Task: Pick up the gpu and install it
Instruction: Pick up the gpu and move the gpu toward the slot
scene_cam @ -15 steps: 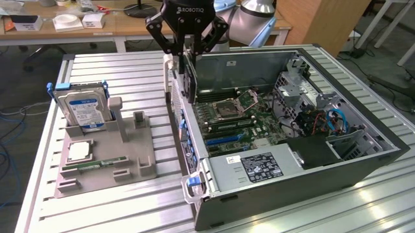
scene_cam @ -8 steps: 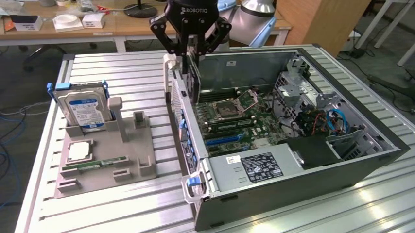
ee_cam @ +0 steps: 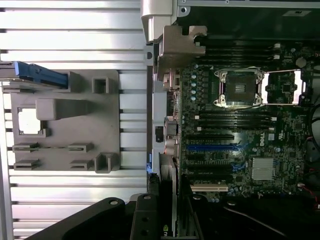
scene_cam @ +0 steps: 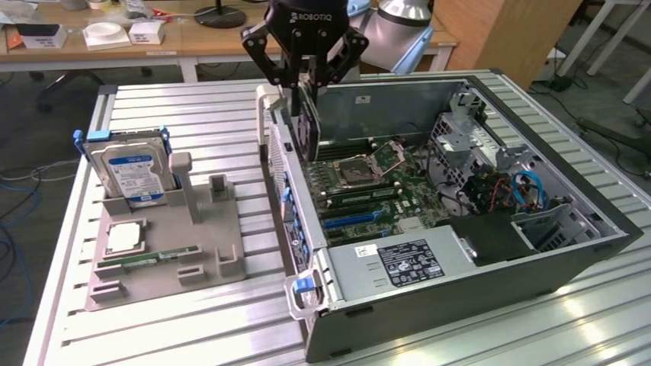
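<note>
Where the bench (scene_cam: pixel 183 328) comes nearest the exterior view, you have the open computer case (scene_cam: pixel 489 293) lying on its side, its labelled power supply (scene_cam: pixel 402 263) at the near end. To the exterior view's left, just beside the case, sits the grey fixture tray (scene_cam: pixel 203 244): a RAM stick (scene_cam: pixel 163 255) stands on its long edge in it, and the blue-labelled hard drive (scene_cam: pixel 130 171) stands upright at its farther end. Deeper in the case, note the green motherboard (scene_cam: pixel 376 191) with its CPU socket (scene_cam: pixel 358 164) uncovered. Above the board's edge along the case wall nearest the tray, the gripper (scene_cam: pixel 305 88) points downward, its fingers clamped on the gpu (scene_cam: pixel 308 122). The card hangs upright on edge, dark face towards the exterior view. In the wrist view you see it edge-on, running alongside the row of expansion slots and not seated in any; whether its lower edge touches the board cannot be told. Beyond the bench stands a wooden desk (scene_cam: pixel 203 42).
</note>
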### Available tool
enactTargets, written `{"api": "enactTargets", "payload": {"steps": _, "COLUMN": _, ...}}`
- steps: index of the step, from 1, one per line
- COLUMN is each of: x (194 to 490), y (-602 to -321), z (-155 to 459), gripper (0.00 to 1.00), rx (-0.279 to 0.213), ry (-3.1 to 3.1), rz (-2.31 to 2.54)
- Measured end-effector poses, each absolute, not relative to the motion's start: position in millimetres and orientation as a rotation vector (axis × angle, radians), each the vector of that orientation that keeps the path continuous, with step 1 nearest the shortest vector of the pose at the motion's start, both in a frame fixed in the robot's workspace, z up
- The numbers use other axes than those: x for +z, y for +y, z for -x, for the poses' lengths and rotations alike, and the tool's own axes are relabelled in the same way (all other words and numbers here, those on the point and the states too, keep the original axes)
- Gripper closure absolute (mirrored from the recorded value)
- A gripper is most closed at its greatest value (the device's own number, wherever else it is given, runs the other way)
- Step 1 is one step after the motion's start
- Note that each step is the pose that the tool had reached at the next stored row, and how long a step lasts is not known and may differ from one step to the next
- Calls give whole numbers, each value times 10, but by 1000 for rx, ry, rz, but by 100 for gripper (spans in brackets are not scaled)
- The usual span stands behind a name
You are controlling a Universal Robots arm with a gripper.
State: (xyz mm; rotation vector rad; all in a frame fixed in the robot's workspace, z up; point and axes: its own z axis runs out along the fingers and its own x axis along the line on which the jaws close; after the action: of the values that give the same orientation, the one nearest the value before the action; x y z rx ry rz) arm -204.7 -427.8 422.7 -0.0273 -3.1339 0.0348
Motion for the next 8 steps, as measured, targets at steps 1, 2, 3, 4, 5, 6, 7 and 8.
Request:
{"api": "enactTargets", "payload": {"steps": 1, "x": 4227, "y": -4277, "z": 2038, "gripper": 74, "rx": 35, "ry": -3134, "rz": 27}}
{"api": "enactTargets", "payload": {"steps": 2, "x": 4226, "y": -4277, "z": 2028, "gripper": 74, "rx": 35, "ry": -3134, "rz": 27}}
{"api": "enactTargets", "payload": {"steps": 3, "x": 4225, "y": -4277, "z": 2019, "gripper": 74, "rx": 35, "ry": -3134, "rz": 27}}
{"api": "enactTargets", "payload": {"steps": 4, "x": 4224, "y": -4278, "z": 2009, "gripper": 74, "rx": 35, "ry": -3134, "rz": 27}}
{"api": "enactTargets", "payload": {"steps": 5, "x": 4224, "y": -4278, "z": 1998, "gripper": 74, "rx": 35, "ry": -3134, "rz": 27}}
{"api": "enactTargets", "payload": {"steps": 6, "x": 4223, "y": -4278, "z": 1985, "gripper": 74, "rx": 35, "ry": -3134, "rz": 27}}
{"api": "enactTargets", "payload": {"steps": 7, "x": 4223, "y": -4278, "z": 1971, "gripper": 74, "rx": 35, "ry": -3134, "rz": 27}}
{"api": "enactTargets", "payload": {"steps": 8, "x": 4222, "y": -4278, "z": 1953, "gripper": 74, "rx": 35, "ry": -3134, "rz": 27}}
